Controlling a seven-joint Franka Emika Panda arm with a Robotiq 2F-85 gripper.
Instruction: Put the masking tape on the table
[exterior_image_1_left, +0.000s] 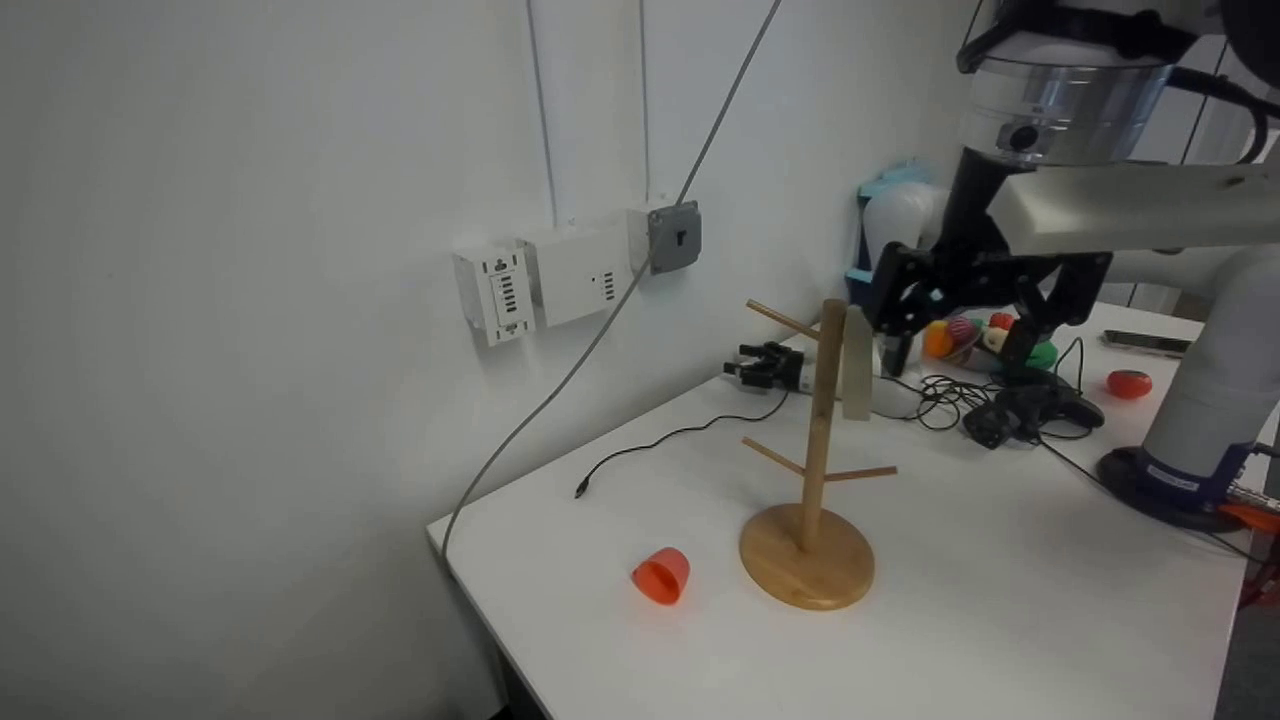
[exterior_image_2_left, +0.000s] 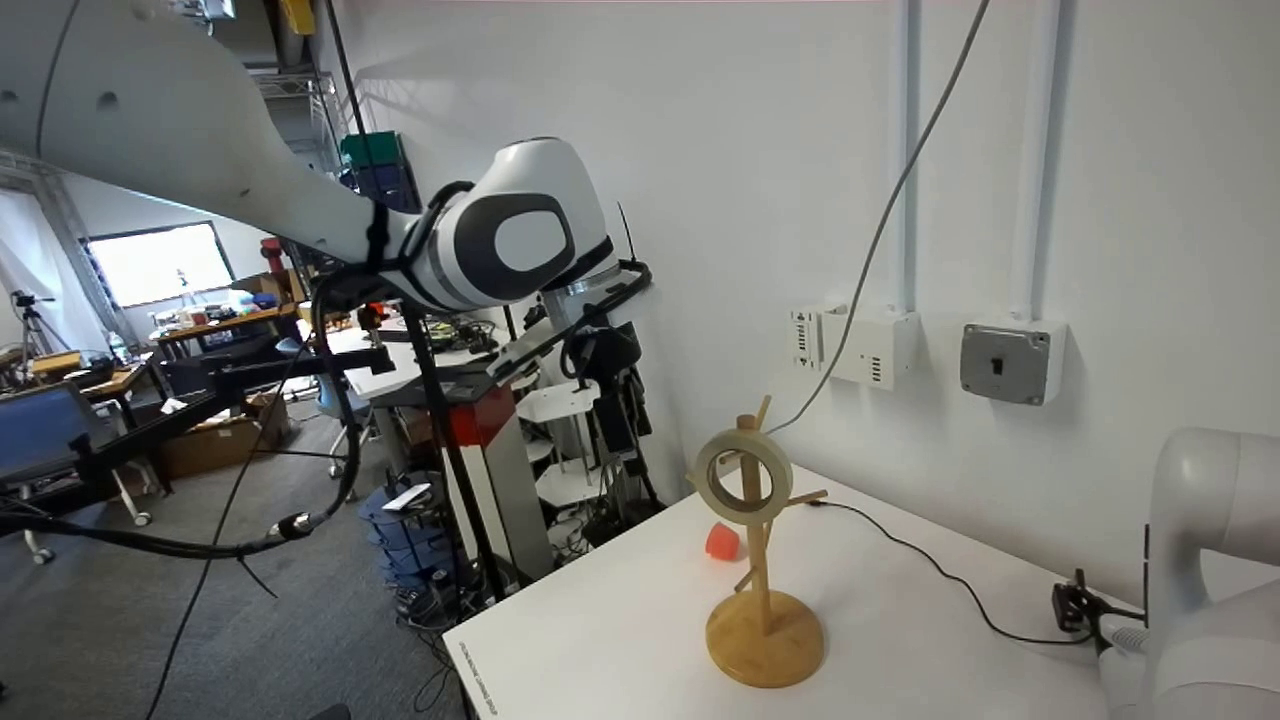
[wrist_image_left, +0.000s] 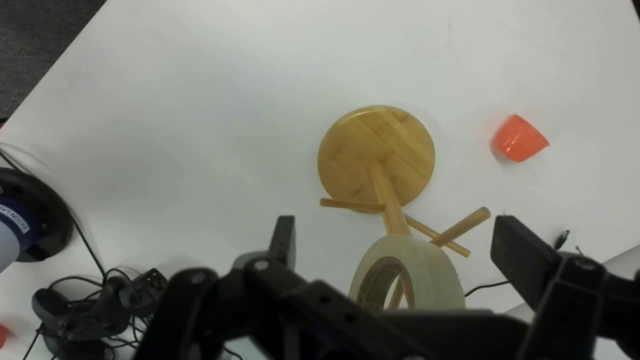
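The masking tape (exterior_image_1_left: 857, 365) is a cream-beige ring hanging on an upper peg of the wooden stand (exterior_image_1_left: 808, 555). Its wide hole faces an exterior view (exterior_image_2_left: 708, 478), with the stand's post seen through it. The stand is upright on the white table (exterior_image_1_left: 1000, 620). My gripper (exterior_image_1_left: 958, 350) is open, up near the tape's height and to its right in an exterior view. In the wrist view the tape (wrist_image_left: 435, 265) shows between the spread fingers (wrist_image_left: 400, 245), its lower part hidden by the gripper body. The jaws hold nothing; the tape appears apart from them.
A small orange-red cup (exterior_image_1_left: 661, 576) lies on its side near the stand. A black cable (exterior_image_1_left: 680, 432) runs along the wall side. Tangled cables and a black controller (exterior_image_1_left: 1030, 410), a bowl of toy fruit (exterior_image_1_left: 965, 345) and a robot arm base (exterior_image_1_left: 1190, 460) stand farther back.
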